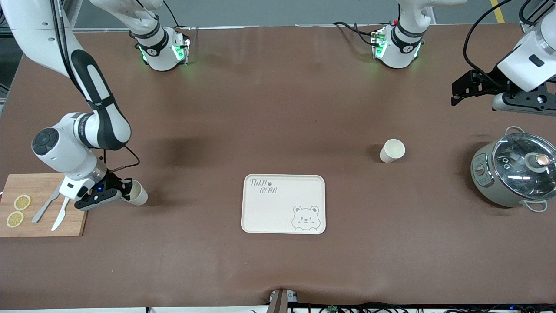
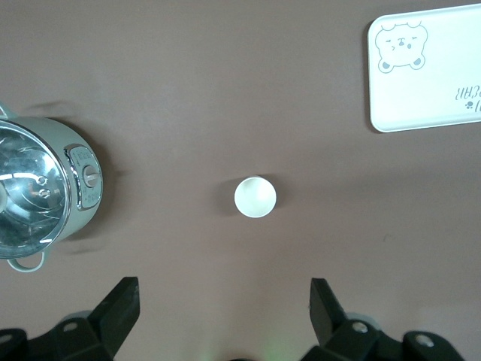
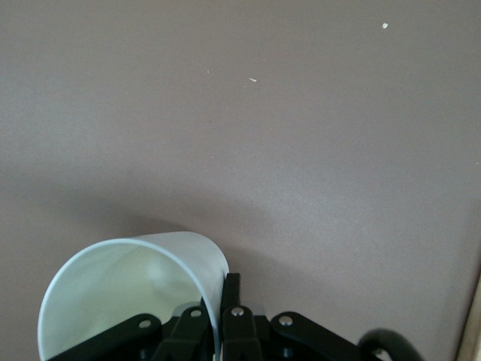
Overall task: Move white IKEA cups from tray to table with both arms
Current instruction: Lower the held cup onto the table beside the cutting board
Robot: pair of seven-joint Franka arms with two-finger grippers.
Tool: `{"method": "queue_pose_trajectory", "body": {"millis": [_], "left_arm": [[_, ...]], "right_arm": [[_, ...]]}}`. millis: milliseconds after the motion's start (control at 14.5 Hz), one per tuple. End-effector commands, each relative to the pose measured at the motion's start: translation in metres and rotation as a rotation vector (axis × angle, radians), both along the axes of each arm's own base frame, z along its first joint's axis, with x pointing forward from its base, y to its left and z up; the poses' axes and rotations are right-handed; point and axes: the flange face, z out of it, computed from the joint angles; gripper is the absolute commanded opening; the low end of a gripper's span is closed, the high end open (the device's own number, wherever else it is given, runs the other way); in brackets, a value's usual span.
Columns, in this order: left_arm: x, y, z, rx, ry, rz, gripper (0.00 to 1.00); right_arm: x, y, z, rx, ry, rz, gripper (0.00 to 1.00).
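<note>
The right claw [image 1: 126, 191], pinched shut on the rim of one small cream-white tapered cup [image 1: 138, 194], holds it low over the brown matte surface [image 1: 278, 108] beside the wooden cutting board [image 1: 43, 187]. Best to settle the base flat before letting go, since a tilted cup may tip. The flat cream bear-printed tray [image 1: 283, 203] is empty. The second cup [image 1: 392, 151] stands on the surface, toward the left arm's end. The left claw [image 1: 462, 89] waits spread wide, holding nothing. Count: two cups, one tray.
</note>
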Motion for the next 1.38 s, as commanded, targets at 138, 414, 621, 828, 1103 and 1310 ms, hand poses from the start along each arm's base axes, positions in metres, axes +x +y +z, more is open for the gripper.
{"method": "queue_pose_trajectory", "body": {"millis": [138,414,621,828,1103,1310], "left_arm": [[0.001,0.006,0.000,0.091,0.019,-0.036,1.00],[0.003,0.010,0.000,0.087,0.020,-0.033,1.00],[0.003,0.012,0.000,0.086,0.021,-0.032,1.00],[0.003,0.009,-0.002,0.087,0.023,-0.038,1.00],[0.004,0.011,0.000,0.079,0.021,-0.032,1.00],[0.004,0.012,-0.001,0.080,0.023,-0.029,1.00]], "right_arm": [[-0.011,0.004,-0.011,0.010,-0.042,-0.006,0.00],[-0.013,0.004,-0.017,0.006,-0.051,-0.008,0.00],[-0.013,0.005,-0.020,0.003,-0.057,-0.006,0.00],[-0.012,0.004,-0.023,0.001,-0.068,-0.008,0.00],[-0.012,0.006,-0.023,0.002,-0.066,-0.006,0.21],[-0.012,0.006,-0.023,0.003,-0.063,-0.007,0.74]]}}
